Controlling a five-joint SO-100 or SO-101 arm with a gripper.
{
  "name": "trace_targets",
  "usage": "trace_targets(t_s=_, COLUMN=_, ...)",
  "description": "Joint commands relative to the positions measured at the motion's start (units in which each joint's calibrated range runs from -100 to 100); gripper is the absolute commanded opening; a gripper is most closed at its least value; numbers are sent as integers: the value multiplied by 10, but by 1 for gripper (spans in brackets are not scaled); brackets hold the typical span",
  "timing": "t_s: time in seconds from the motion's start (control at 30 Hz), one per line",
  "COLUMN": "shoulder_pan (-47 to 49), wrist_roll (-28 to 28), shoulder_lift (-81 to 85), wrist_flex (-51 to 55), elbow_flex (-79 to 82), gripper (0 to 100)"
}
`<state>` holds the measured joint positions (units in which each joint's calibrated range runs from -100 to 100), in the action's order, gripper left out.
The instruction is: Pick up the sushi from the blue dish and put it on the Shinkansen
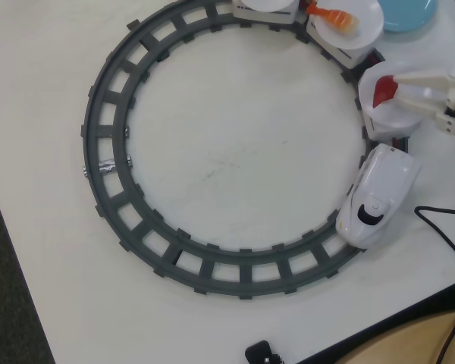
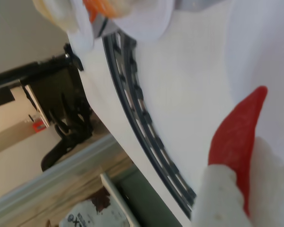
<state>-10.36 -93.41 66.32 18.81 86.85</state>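
Note:
My white gripper (image 1: 393, 94) comes in from the right of the overhead view, shut on the dark red sushi sliver (image 1: 383, 92). It holds it over the white plate (image 1: 373, 114) of the car just behind the Shinkansen's nose (image 1: 378, 196). In the wrist view the red sushi (image 2: 236, 137) is pinched between my two white fingers (image 2: 217, 198), above the white plate surface. The blue dish (image 1: 406, 13) lies at the top right edge, partly cut off. I cannot tell whether the sushi touches the plate.
The grey ring track (image 1: 106, 114) fills most of the white table. Another train plate (image 1: 356, 23) carries an orange striped piece (image 1: 334, 15). A black cable (image 1: 440, 227) runs at the right. The table's edge and a dark floor lie at the left and bottom.

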Motion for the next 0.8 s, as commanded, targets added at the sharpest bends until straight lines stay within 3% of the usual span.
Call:
trace_targets(t_s=0.0, shoulder_pan=-3, wrist_roll=-2, shoulder_lift=7, wrist_flex=-5, elbow_flex=-9, gripper=13)
trace_targets(t_s=0.6, shoulder_pan=1, wrist_roll=5, shoulder_lift=47, wrist_flex=-45, elbow_flex=-52, gripper=15)
trace_targets(t_s=0.67, shoulder_pan=1, wrist_roll=53, shoulder_lift=56, wrist_flex=-56, elbow_flex=-77, gripper=15)
trace_targets(t_s=0.77, shoulder_pan=-4, wrist_roll=185, shoulder_lift=70, wrist_flex=-80, elbow_flex=-114, gripper=14)
